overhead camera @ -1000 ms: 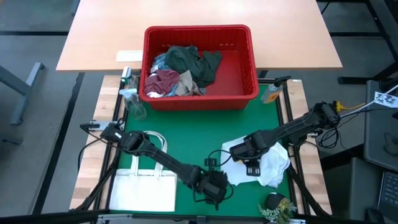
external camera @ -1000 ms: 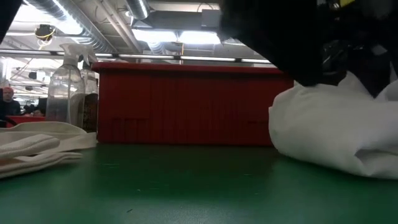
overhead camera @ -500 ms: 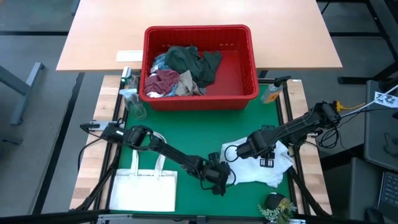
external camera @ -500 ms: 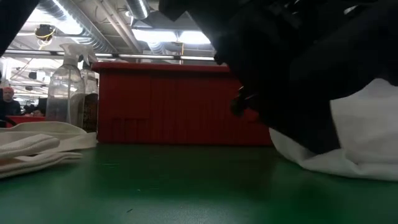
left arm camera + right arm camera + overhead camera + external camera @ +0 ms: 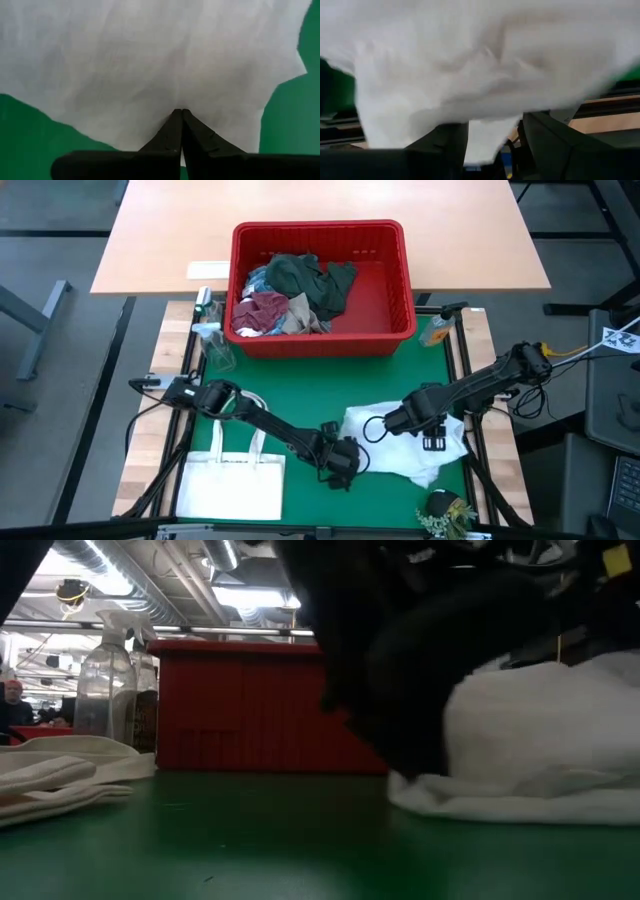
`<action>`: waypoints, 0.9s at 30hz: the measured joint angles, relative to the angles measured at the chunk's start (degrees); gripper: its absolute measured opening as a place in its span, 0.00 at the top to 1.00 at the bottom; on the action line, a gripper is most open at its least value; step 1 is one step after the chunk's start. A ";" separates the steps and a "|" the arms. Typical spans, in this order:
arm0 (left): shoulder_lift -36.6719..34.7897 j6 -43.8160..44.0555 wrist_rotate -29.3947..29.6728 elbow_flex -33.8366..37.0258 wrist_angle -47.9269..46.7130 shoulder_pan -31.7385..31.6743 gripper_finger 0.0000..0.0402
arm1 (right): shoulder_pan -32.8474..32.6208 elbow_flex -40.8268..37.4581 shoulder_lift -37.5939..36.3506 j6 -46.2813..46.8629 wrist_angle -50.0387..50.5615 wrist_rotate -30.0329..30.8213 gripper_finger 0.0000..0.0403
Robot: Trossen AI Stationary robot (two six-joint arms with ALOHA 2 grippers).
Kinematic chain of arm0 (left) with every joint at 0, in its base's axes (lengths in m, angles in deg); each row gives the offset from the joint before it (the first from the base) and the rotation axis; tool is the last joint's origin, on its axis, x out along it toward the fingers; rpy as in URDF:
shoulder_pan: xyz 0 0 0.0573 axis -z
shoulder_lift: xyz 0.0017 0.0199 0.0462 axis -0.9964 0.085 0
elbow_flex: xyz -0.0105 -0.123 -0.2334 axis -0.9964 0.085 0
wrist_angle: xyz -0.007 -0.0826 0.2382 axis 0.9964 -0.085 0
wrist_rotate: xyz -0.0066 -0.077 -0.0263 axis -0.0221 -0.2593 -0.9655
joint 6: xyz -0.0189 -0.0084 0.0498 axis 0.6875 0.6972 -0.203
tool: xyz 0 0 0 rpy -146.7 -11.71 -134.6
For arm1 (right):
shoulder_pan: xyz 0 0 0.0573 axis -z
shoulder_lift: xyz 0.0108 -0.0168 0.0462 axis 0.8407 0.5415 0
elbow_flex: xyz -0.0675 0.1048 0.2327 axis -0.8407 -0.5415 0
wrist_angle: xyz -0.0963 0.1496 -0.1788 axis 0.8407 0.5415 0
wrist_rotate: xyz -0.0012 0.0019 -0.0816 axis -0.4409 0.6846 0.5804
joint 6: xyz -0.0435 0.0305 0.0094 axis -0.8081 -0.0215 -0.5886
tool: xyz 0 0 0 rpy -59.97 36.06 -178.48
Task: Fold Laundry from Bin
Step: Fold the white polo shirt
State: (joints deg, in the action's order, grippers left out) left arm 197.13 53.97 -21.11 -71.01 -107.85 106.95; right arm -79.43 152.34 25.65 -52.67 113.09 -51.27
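Cloth has shifted: the crumpled white cotton garment (image 5: 405,445) now lies spread wider across the green-matted counter (image 5: 300,395), its edge drawn toward the left gripper (image 5: 343,463), whose fingers have pressed together on that edge. The right gripper (image 5: 432,442) sits spread over the garment's other side, apparently not pinching, though folds hide it. Flattening seems begun. Soft dark green and maroon laundry (image 5: 290,295) remains in the slotted red plastic bin (image 5: 405,275).
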 joint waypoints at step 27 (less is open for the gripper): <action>-6.67 -9.12 6.30 -9.12 -2.09 3.05 0.78 | 0.02 0.11 -18.02 10.97 -2.49 3.05 0.53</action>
State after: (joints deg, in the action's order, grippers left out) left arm 190.46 44.86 -14.82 -80.13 -109.94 110.00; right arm -79.41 152.45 7.62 -41.70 110.60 -48.22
